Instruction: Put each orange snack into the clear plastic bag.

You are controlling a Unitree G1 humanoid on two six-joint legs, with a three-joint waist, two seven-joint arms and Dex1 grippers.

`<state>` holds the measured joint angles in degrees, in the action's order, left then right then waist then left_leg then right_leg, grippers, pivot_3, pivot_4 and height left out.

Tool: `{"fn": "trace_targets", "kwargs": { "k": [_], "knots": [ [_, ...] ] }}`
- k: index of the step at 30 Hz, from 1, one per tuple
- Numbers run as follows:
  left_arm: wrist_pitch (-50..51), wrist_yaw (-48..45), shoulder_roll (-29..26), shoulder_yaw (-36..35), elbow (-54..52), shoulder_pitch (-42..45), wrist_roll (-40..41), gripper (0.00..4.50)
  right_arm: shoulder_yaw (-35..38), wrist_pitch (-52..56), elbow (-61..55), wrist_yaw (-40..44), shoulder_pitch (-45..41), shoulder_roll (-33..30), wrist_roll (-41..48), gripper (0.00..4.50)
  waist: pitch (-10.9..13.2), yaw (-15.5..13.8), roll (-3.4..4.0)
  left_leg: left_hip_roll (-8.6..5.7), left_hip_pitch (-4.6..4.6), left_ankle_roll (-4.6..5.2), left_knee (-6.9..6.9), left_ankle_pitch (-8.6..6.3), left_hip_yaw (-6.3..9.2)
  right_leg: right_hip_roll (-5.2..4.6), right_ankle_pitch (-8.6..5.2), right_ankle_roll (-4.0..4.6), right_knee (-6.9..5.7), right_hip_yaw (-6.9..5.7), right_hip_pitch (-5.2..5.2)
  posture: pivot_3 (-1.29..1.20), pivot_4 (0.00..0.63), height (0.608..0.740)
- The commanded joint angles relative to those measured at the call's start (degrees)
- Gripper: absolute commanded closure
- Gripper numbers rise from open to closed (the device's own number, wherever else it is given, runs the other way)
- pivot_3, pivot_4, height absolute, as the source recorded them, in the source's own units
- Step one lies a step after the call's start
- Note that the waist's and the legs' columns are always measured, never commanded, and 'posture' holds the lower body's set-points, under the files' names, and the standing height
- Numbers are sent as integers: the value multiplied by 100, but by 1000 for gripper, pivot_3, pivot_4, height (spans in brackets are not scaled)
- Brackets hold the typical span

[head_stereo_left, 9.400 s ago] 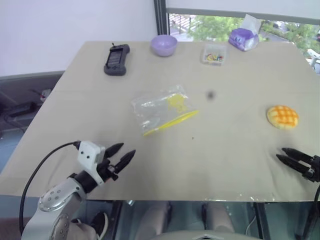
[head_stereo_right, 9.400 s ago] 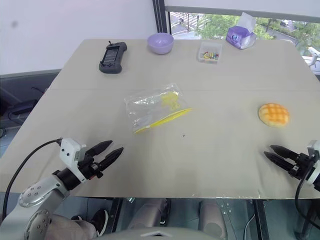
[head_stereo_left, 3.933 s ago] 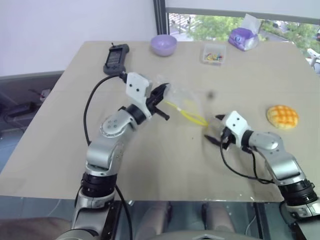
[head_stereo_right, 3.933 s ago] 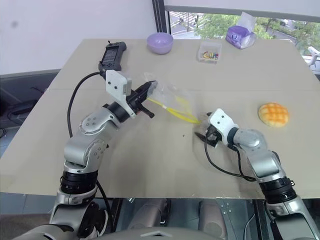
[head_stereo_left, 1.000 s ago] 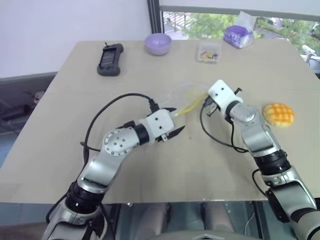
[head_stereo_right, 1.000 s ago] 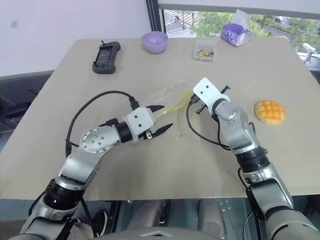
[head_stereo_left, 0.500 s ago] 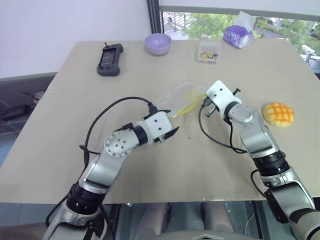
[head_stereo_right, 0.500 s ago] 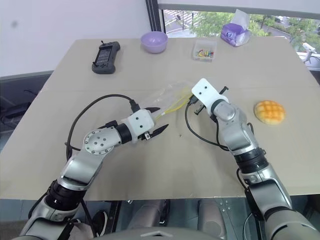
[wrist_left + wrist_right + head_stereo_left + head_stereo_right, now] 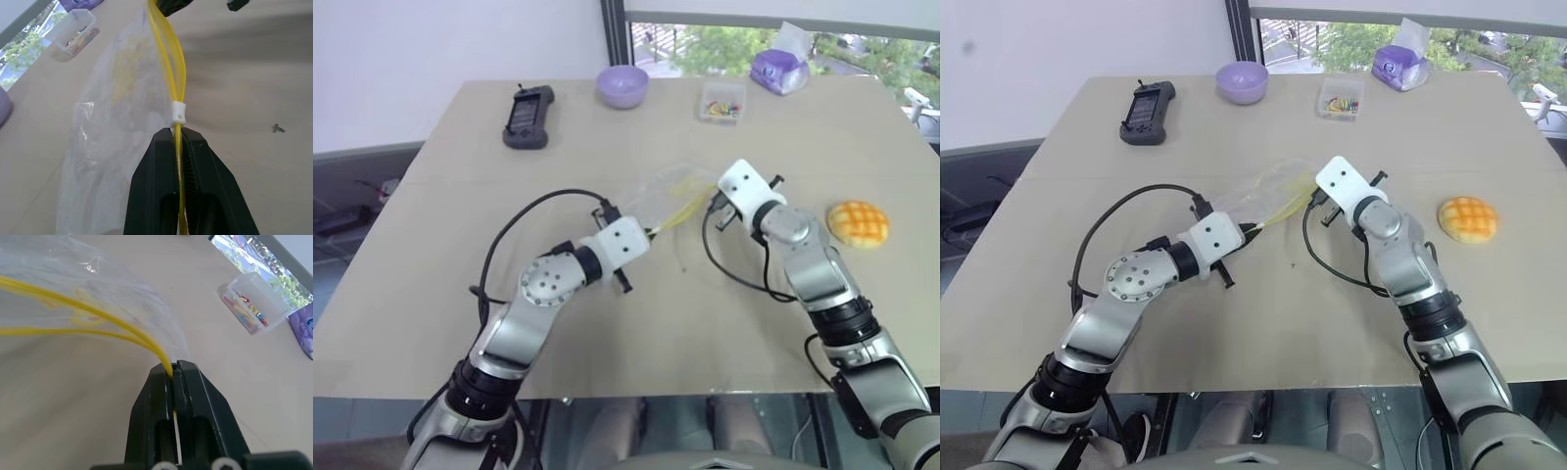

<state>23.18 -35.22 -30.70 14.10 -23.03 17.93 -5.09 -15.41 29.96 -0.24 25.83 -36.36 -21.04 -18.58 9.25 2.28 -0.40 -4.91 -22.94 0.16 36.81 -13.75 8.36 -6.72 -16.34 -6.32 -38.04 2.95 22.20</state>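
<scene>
Two pincers grip the clear plastic bag [image 9: 668, 188] above the middle of the worktop [image 9: 460, 186]. The left pincer [image 9: 178, 139] is pressed tight on the yellow seal strip [image 9: 168, 63] beside its white slider; the right pincer [image 9: 172, 373] pinches the strip's other end. The orange snack [image 9: 858, 223] lies near the worktop's right edge.

I see the clear plastic bag [image 9: 668, 194] mid-bench [image 9: 450, 196] between my left gripper [image 9: 646, 235] and right gripper [image 9: 710, 201], the orange snack [image 9: 858, 223] to its right, bowl [image 9: 623, 85] and box [image 9: 722, 102] behind.
</scene>
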Motion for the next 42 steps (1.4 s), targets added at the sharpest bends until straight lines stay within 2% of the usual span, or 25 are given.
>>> {"fn": "trace_targets", "kwargs": {
  "k": [1, 7, 10, 11, 15, 24, 29, 31, 34, 36, 38, 39, 42],
  "knots": [
    [-88, 85, -24, -111, -225, 19, -98, 4291, -12, -8, -317, 1, -18, -3, -47, 4500, 0, 0, 0, 0, 0, 0, 0, 0, 0, 0, 0, 0, 0, 0, 0, 0, 150, 740],
    [-238, 186, -17, -174, -141, 70, -172, 4291, -62, 46, -479, 340, 57, -6, 155, 4500, 0, 0, 0, 0, 0, 0, 0, 0, 0, 0, 0, 0, 0, 0, 0, 0, 150, 740],
    [-305, 173, -42, -166, -111, 32, -198, 4500, -64, 101, -630, 566, 88, -37, 279, 3504, 0, 0, 0, 0, 0, 0, 0, 0, 0, 0, 0, 0, 0, 0, 0, 0, 150, 740],
    [-312, 171, -38, -170, -107, 30, -198, 4500, -58, 46, -666, 604, 98, -55, 306, 2955, 0, 0, 0, 0, 0, 0, 0, 0, -1, 0, 0, 0, 0, 1, 0, 0, 150, 740],
    [-317, 174, -17, -191, -89, 64, -187, 4500, 41, -117, -856, 1007, 220, -400, 488, 1395, 0, -10, 0, 0, 0, 0, 0, 0, 0, 0, 0, 0, 0, 0, 0, 0, 150, 740],
    [-380, 146, -36, -200, -34, 102, -190, 4500, 1011, 928, -1494, 2307, 123, -1489, 1827, 1395, 1, -18, -1, 0, -3, 2, 1, -1, 1, -3, 0, 0, 2, -2, -1, 0, 150, 740],
    [-430, 135, -31, -175, 16, 127, -196, 4500, 1448, 1473, -1506, 2314, -197, -1535, 2409, 1395, 1, -5, -1, 6, -1, 2, 1, -1, 0, 0, 0, 0, 0, -2, -1, 0, 150, 740],
    [-459, 126, -24, -161, 47, 146, -194, 4500, 1579, 1731, -1587, 2205, -248, -1332, 2708, 1395, 2, -16, -2, 5, -2, 2, 1, -1, 0, -3, 0, 0, 1, -2, -2, 0, 150, 740],
    [-502, 116, -12, -144, 88, 163, -191, 4500, 1557, 2050, -1786, 1983, -196, -990, 3008, 2243, 2, -12, -2, 6, -4, 2, 1, -1, 0, -4, 0, 0, 3, -1, -1, 0, 150, 740],
    [-521, 115, -6, -142, 106, 169, -191, 4500, 1456, 2167, -1915, 1873, -108, -794, 3146, 3035, 2, -16, -2, 6, -5, 2, 0, -1, 0, -4, 0, 0, 2, -1, 1, 0, 150, 740],
    [-533, 117, -4, -143, 116, 174, -192, 4500, 1399, 2268, -2002, 1813, -63, -675, 3288, 4076, 2, -24, -2, 5, -6, 1, 1, -1, 1, -6, 0, 0, 1, -1, 1, 0, 150, 740],
    [-532, 119, 0, -144, 117, 177, -190, 4500, 1369, 2329, -2029, 1754, -51, -565, 3372, 4347, 2, -26, -2, 5, -6, 1, 1, -1, 1, -6, 0, 0, 2, -2, 1, 0, 150, 740],
    [-520, 121, 14, -146, 110, 186, -184, 4500, 1265, 2410, -2071, 1628, -8, -383, 3532, 4347, 2, -25, -2, 4, -6, 1, 2, -1, 1, -7, 0, 0, 0, -2, 2, 0, 150, 740]
  ]
}}
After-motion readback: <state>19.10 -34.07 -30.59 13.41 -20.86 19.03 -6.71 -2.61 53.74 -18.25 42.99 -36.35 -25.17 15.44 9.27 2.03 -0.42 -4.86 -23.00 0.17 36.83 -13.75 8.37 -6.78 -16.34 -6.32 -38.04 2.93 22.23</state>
